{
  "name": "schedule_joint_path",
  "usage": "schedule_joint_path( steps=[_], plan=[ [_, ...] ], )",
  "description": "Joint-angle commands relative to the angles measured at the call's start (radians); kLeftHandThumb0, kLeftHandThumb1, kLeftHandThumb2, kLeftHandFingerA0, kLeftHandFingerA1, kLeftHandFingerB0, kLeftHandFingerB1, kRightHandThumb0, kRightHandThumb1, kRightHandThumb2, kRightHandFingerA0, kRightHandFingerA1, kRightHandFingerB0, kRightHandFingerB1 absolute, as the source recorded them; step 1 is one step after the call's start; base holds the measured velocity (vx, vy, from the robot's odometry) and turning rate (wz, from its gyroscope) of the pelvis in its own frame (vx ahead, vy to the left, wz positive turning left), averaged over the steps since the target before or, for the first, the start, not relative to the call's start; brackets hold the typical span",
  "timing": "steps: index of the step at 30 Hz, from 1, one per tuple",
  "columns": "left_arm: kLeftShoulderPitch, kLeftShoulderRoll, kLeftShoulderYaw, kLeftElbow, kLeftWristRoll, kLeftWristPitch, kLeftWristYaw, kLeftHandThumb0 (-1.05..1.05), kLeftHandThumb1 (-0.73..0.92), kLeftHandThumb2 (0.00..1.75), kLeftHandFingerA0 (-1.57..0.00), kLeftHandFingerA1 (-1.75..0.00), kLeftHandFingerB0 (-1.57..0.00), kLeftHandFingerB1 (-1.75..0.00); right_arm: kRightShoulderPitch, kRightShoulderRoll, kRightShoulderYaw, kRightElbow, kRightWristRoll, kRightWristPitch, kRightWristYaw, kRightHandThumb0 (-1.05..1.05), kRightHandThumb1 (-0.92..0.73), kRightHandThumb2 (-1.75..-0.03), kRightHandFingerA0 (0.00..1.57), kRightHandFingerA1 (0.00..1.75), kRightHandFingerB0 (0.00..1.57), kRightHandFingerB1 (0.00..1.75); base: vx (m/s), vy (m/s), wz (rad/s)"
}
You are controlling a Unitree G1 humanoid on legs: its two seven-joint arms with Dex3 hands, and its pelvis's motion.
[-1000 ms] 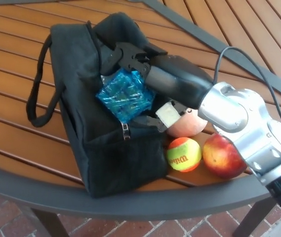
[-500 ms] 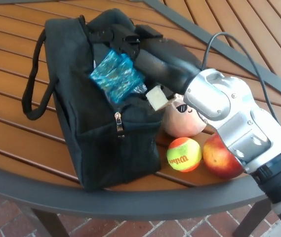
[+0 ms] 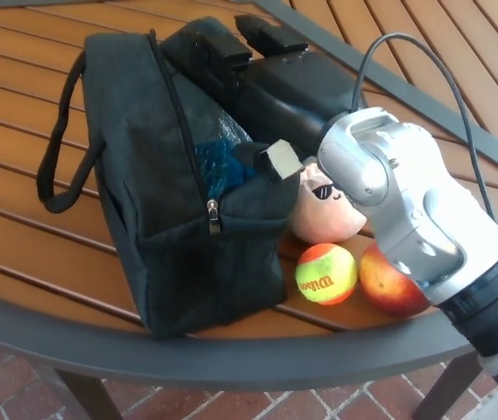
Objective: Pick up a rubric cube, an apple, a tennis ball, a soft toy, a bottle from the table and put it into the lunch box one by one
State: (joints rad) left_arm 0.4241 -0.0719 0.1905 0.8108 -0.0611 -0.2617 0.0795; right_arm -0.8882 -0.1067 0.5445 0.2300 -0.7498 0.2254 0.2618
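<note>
The black fabric lunch box (image 3: 187, 236) with a loop handle is seen left of centre on the brown slatted wooden table (image 3: 21, 79), its zip opening gaping along the top. The blue crinkly plastic-wrapped cube (image 3: 218, 166), which half a second ago was perched high in the opening, is now sunk inside the bag and shown only as a dark blue patch behind the zip edge. The right hand (image 3: 231, 57) has been drawn back towards the upper middle of the frame, above the bag's far rim; its thick black fingers are spread apart and nothing is held in them (a pale tag juts out beside the wrist). The silver forearm crosses the right half of the picture. To the right of the bag, the round peach soft toy with sunglasses (image 3: 327, 210) is partly covered by the arm. Just below it, the orange-and-yellow tennis ball (image 3: 326, 274) and the red apple (image 3: 389, 282) lie unmoved, side by side.
</note>
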Motion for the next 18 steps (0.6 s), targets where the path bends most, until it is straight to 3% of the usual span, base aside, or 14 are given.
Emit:
schedule_joint_path(
  steps=[1, 2, 3, 10, 11, 13, 17, 18],
  plan=[
    [-0.005, 0.019, 0.011, 0.024, -0.008, -0.071, -0.013, 0.18, 0.40, 1.32, -0.96, -1.40, -0.94, -1.18, -0.034, 0.036, 0.040, -0.024, -0.140, 0.266, 0.126, -0.36, -0.64, -0.63, 0.00, 0.00, 0.00, 0.28, 0.00, 0.000, 0.00],
    [-0.005, 0.019, 0.011, 0.024, -0.008, -0.071, -0.013, 0.18, 0.40, 1.32, -0.96, -1.40, -0.94, -1.18, -0.034, 0.037, 0.041, -0.025, -0.142, 0.269, 0.128, -0.36, -0.64, -0.63, 0.00, 0.00, 0.00, 0.28, 0.00, 0.000, 0.00],
    [-0.001, 0.017, 0.010, 0.013, -0.009, -0.067, -0.014, 0.22, 0.49, 1.23, -1.10, -1.18, -0.99, -1.06, -0.042, 0.042, 0.046, -0.018, -0.141, 0.275, 0.141, -0.46, -0.60, -0.72, 0.00, 0.00, 0.09, 0.20, 0.00, 0.000, 0.00],
    [0.009, 0.019, 0.004, -0.002, -0.003, -0.065, -0.018, 0.22, 0.49, 1.25, -1.10, -1.18, -1.01, -1.07, -0.075, 0.062, 0.035, -0.013, -0.091, 0.294, 0.214, -0.47, -0.55, -0.70, 0.00, 0.00, 0.06, 0.13, 0.00, 0.000, 0.00],
    [0.003, 0.016, 0.011, 0.004, -0.014, -0.057, -0.025, 0.19, 0.43, 1.34, -0.96, -1.39, -0.92, -1.18, -0.079, 0.081, -0.026, -0.036, -0.015, 0.293, 0.217, -0.54, -0.56, -0.72, 0.00, 0.00, 0.07, 0.18, 0.00, 0.000, 0.00],
    [0.006, 0.014, 0.015, -0.001, -0.018, -0.051, -0.026, 0.18, 0.43, 1.38, -1.03, -1.36, -0.94, -1.16, -0.079, 0.104, -0.074, -0.055, 0.033, 0.299, 0.213, -0.57, -0.58, -0.74, 0.00, 0.00, 0.05, 0.20, 0.00, 0.000, 0.00],
    [0.012, 0.020, 0.010, 0.005, -0.001, -0.060, -0.018, 0.18, 0.41, 1.36, -0.99, -1.35, -0.93, -1.15, -0.063, 0.174, -0.204, -0.133, 0.141, 0.321, 0.192, -0.55, -0.57, -0.76, 0.00, 0.00, 0.06, 0.29, 0.00, 0.000, 0.00],
    [0.006, 0.021, 0.011, 0.016, -0.002, -0.067, -0.019, 0.21, 0.48, 1.25, -1.14, -1.20, -1.03, -1.08, -0.056, 0.211, -0.273, -0.180, 0.188, 0.340, 0.170, -0.45, -0.64, -0.60, 0.00, 0.31, 0.20, 0.35, 0.00, 0.000, 0.00]
  ],
)
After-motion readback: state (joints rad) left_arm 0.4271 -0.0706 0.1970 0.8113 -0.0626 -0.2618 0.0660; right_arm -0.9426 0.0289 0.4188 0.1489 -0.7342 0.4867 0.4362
